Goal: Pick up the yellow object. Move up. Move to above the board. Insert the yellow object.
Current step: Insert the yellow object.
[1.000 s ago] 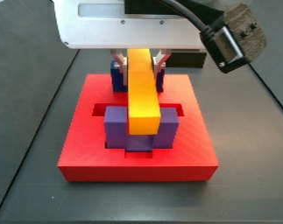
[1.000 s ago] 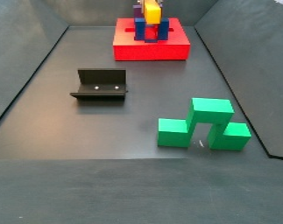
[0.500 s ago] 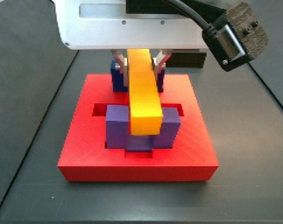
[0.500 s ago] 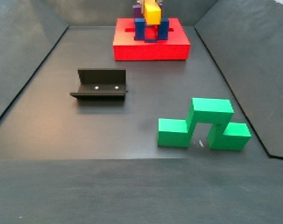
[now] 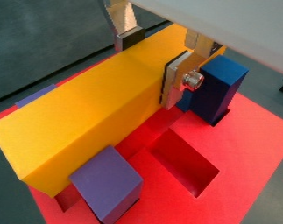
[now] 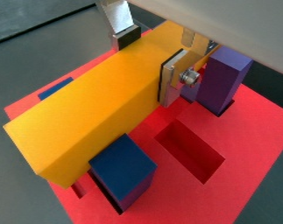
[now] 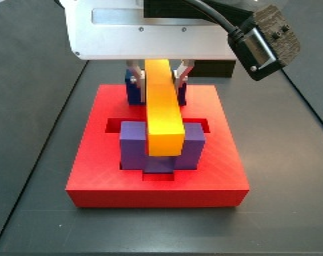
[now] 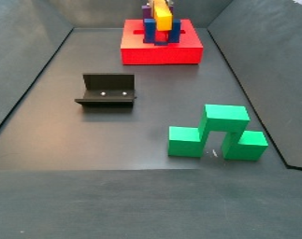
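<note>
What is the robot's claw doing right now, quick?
Claw: closed on the yellow bar, holding it between the blue posts over the red board.

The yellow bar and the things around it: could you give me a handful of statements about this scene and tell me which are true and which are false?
1. The claw is shut on the yellow bar. True.
2. The yellow bar lies flat on the dark floor. False: it is held over the red board, between the blue-purple posts.
3. The green blocks sit on the red board. False: they stand on the floor, well apart from it.
4. The fixture stands on the floor between the board and the green blocks in a side view. True.
5. The board has a recessed slot open beside the bar. True.
</note>
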Controlling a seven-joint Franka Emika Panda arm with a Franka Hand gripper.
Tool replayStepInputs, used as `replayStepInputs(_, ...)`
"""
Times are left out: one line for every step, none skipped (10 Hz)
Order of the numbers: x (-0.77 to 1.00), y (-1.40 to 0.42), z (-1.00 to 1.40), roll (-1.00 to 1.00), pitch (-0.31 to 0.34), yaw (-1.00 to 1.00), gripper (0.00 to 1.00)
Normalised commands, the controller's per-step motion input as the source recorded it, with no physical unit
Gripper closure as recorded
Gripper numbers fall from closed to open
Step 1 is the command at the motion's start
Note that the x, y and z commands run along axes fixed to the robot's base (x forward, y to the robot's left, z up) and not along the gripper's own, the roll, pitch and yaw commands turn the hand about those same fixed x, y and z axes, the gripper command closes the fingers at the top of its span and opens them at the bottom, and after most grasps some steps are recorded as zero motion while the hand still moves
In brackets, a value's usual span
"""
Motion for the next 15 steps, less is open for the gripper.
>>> replayStepInputs(0.00,0.00,-0.11,-0.21,0.000,0.00,1.00)
replayStepInputs(0.00,0.00,-0.14,-0.08,0.000,0.00,1.00)
replayStepInputs(0.00,-0.01,-0.16,0.00,0.000,0.00,1.00)
replayStepInputs(0.00,0.00,-0.18,0.06,0.000,0.00,1.00)
replayStepInputs(0.00,0.00,-0.17,0.04,0.000,0.00,1.00)
replayStepInputs(0.00,0.00,-0.16,0.00,0.000,0.00,1.00)
replayStepInputs(0.00,0.00,-0.13,0.00,0.000,0.00,1.00)
replayStepInputs(0.00,0.00,-0.12,0.00,0.000,0.00,1.00)
replayStepInputs(0.00,0.00,-0.15,0.00,0.000,0.00,1.00)
replayStepInputs(0.00,0.00,-0.17,0.00,0.000,0.00,1.00)
replayStepInputs(0.00,0.00,-0.20,0.02,0.000,0.00,1.00)
replayStepInputs(0.00,0.00,-0.23,0.05,0.000,0.00,1.00)
replayStepInputs(0.00,0.00,-0.20,0.02,0.000,0.00,1.00)
replayStepInputs(0.00,-0.04,-0.15,0.00,0.000,0.00,1.00)
replayStepInputs(0.00,-0.06,-0.12,0.00,0.000,0.00,1.00)
